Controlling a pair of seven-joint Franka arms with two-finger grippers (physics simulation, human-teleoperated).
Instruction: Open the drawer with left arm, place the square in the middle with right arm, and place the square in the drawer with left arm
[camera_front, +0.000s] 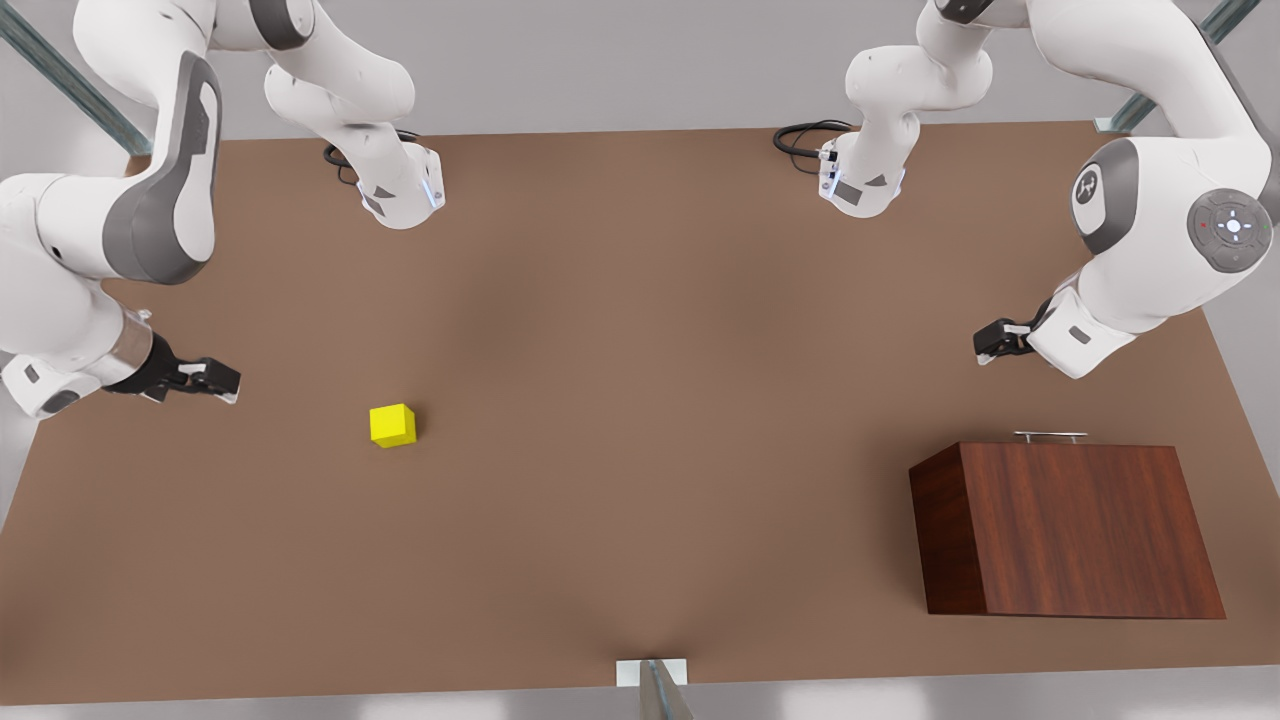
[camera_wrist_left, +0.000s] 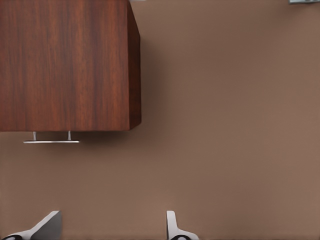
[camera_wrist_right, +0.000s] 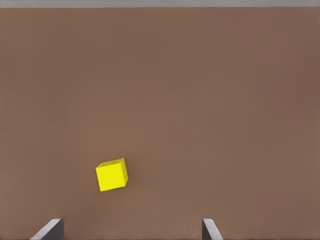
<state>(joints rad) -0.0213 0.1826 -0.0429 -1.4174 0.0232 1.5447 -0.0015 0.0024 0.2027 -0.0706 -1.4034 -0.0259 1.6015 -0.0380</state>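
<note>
Overhead, both hands, left (camera_front: 985, 345) and right (camera_front: 225, 382), gape empty; the drawer's handle (camera_front: 1050, 436) runs crosswise, facing the arms.

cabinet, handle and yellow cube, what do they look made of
The cabinet looks like dark reddish-brown wood or wood veneer: streaky grain, low sheen. Its handle looks like metal: a thin silver bar on two posts. The yellow cube is a flat, even bright colour without grain, perhaps plastic or painted; the look leaves that open.
</note>
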